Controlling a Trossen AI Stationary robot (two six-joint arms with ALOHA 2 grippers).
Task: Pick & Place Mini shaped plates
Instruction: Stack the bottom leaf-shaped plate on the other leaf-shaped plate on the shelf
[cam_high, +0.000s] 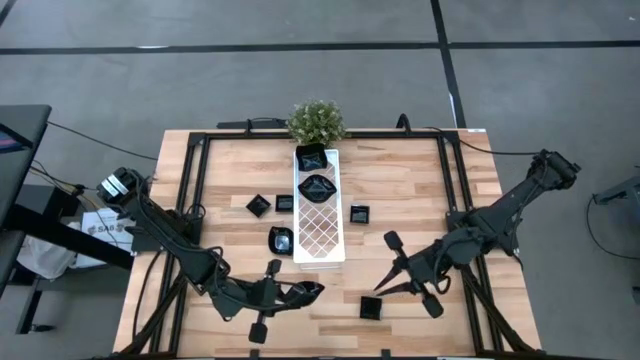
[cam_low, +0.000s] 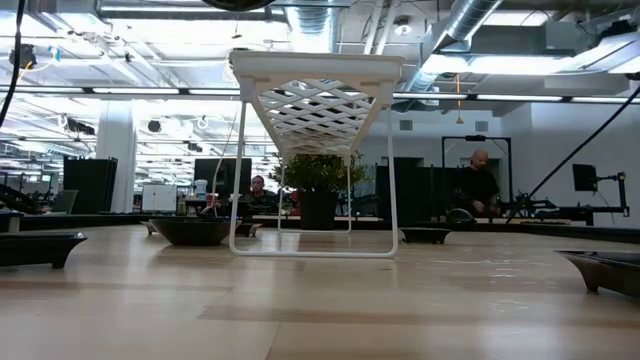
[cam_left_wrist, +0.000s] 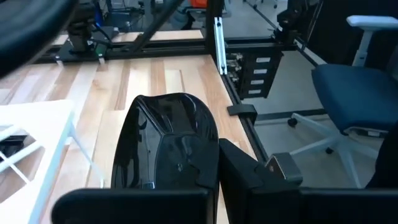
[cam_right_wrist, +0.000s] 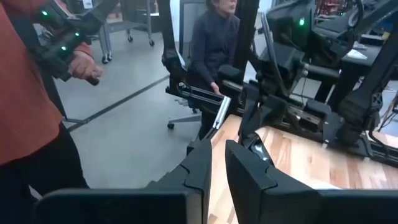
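Near the table's front edge, left of centre, the left gripper (cam_high: 291, 304) is raised and tilted, its fingers clamped on the rim of a glossy black leaf-like plate (cam_left_wrist: 165, 146), which it holds well above the wood. Right of centre, the right gripper (cam_high: 385, 284) points toward the middle of the table, reaching from the right side; its fingers stand narrowly apart and grip nothing that can be seen. A square black plate (cam_high: 371, 307) sits just beside it, apart from the fingertips.

Along the table's centre line stands the long white lattice tray (cam_high: 319, 232), carrying two black plates (cam_high: 317, 186) at its far end, nearest the potted plant (cam_high: 317, 121). Five more black plates rest on the tabletop: three left of the tray, two right. Eight plates counted in all.
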